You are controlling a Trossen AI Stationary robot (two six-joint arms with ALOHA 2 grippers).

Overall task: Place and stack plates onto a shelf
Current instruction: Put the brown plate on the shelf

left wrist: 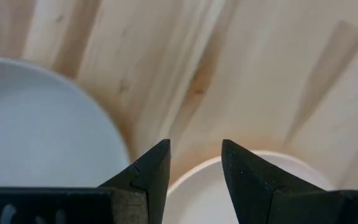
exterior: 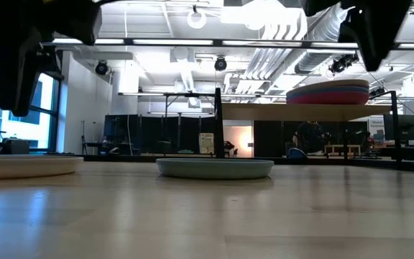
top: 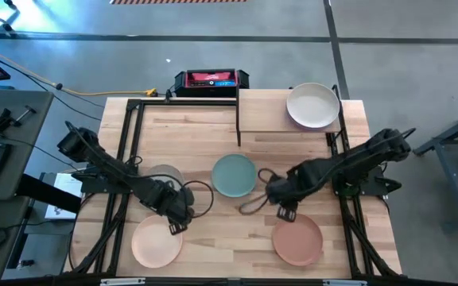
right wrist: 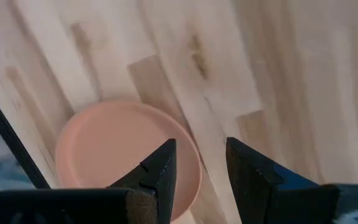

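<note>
Both grippers hover over bench plates, holding nothing.

The left gripper (top: pixel 175 225) hangs with jaws narrowly parted over the rim of the cream plate (top: pixel 157 241), beside the grey plate (top: pixel 164 176). The right gripper (top: pixel 286 211) hangs with jaws likewise parted by the peach plate (top: pixel 297 241). The teal plate (top: pixel 234 175) lies mid-bench. A stack topped by a white plate (top: pixel 313 106) sits on the shelf (top: pixel 265 111).
</note>
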